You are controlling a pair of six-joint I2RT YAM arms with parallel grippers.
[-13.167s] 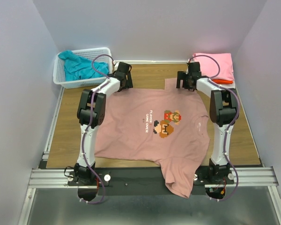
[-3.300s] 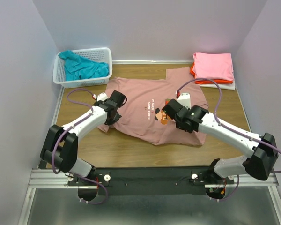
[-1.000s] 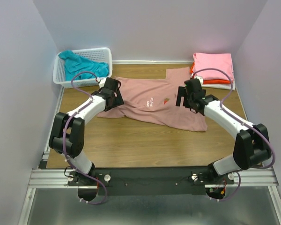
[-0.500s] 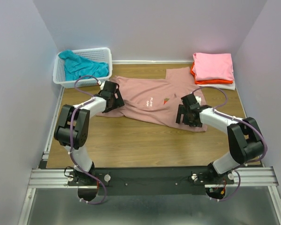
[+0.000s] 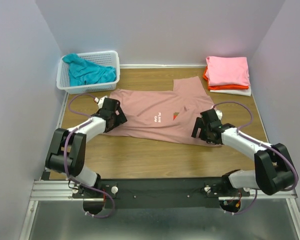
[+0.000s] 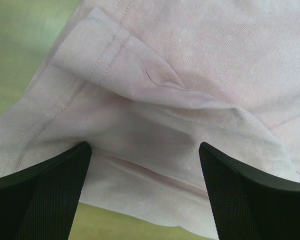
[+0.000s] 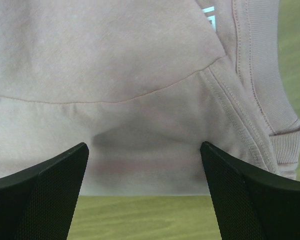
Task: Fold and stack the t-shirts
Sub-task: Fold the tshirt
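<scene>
The dusty-pink t-shirt (image 5: 150, 112) lies folded in half across the middle of the table, with part of its white text and print showing and one sleeve (image 5: 187, 86) pointing to the back. My left gripper (image 5: 111, 113) is open over the shirt's near left edge (image 6: 140, 165); its fingers (image 6: 40, 195) stand wide apart with cloth between them. My right gripper (image 5: 203, 130) is open over the near right edge (image 7: 145, 165), beside the collar (image 7: 250, 100). The teal shirt (image 5: 87, 73) lies in the basket. Bright pink (image 5: 227, 70), orange (image 5: 206, 76) and white (image 5: 237, 92) shirts are stacked at the back right.
A white lattice basket (image 5: 70, 87) stands at the back left. Bare wooden table (image 5: 150, 157) runs in front of the shirt. Purple walls close in the back and both sides. A metal rail (image 5: 160, 187) carries the arm bases at the near edge.
Both grippers have moved toward the near edge. The pink shirt has shifted with them and its near edge now lies straighter and flatter.
</scene>
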